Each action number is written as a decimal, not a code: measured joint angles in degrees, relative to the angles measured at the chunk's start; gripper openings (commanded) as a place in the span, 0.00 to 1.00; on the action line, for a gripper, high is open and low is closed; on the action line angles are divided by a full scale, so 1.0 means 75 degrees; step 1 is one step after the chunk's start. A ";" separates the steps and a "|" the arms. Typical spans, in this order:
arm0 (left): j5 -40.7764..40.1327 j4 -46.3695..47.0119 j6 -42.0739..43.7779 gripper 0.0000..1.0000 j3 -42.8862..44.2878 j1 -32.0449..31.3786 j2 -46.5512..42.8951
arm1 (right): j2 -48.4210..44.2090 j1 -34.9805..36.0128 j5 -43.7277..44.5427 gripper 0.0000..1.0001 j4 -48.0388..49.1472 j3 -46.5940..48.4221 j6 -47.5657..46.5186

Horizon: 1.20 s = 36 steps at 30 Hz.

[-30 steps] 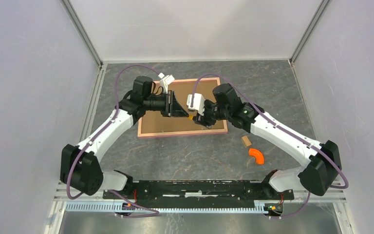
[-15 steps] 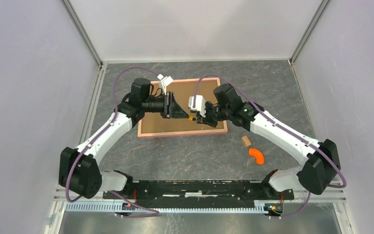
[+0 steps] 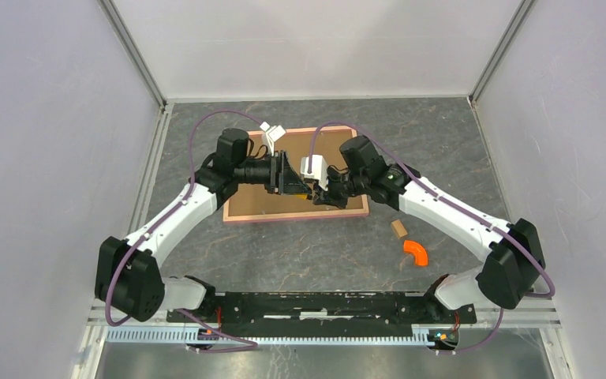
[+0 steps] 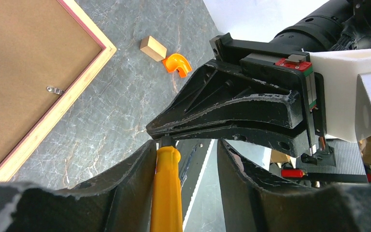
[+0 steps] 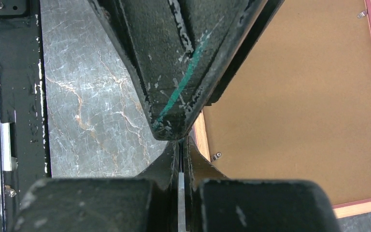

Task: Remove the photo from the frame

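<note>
The frame point(image 3: 256, 204) lies back up on the table, its brown board point(image 4: 29, 72) and pink rim showing. The photo is hidden under that board. Both grippers meet above the frame's middle. A yellow-handled tool point(image 4: 166, 193) runs between them. My left gripper point(image 4: 186, 145) is open: the handle leans on one finger, with a gap to the other. My right gripper point(image 5: 181, 145) is shut on the tool's thin tip, and its fingertips point(image 4: 157, 129) touch the handle's end. In the top view the left gripper point(image 3: 296, 185) and right gripper point(image 3: 314, 191) are nose to nose.
A small wooden block point(image 3: 398, 228) and an orange curved piece point(image 3: 417, 252) lie right of the frame, also in the left wrist view as the block point(image 4: 153, 48) and the orange piece point(image 4: 176, 63). Metal clips point(image 5: 216, 156) hold the board. Grey walls enclose the table.
The right gripper closed on the tool's tip. The left jaws then opened off the yellow handle. Both arms shifted slightly.
</note>
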 measured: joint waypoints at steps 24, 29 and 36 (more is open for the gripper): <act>-0.0152 -0.0554 0.0009 0.45 -0.0189 0.0318 -0.0055 | -0.0093 0.0047 0.0577 0.00 0.0213 0.0052 0.0067; -0.0026 -0.0522 0.0006 0.48 -0.0227 0.0323 -0.0064 | -0.0093 0.0047 0.0458 0.00 0.0198 0.0052 0.0003; 0.0044 -0.0353 -0.0006 0.47 -0.0297 0.0420 -0.0064 | -0.0093 0.0047 0.0431 0.00 0.0189 -0.0006 -0.0073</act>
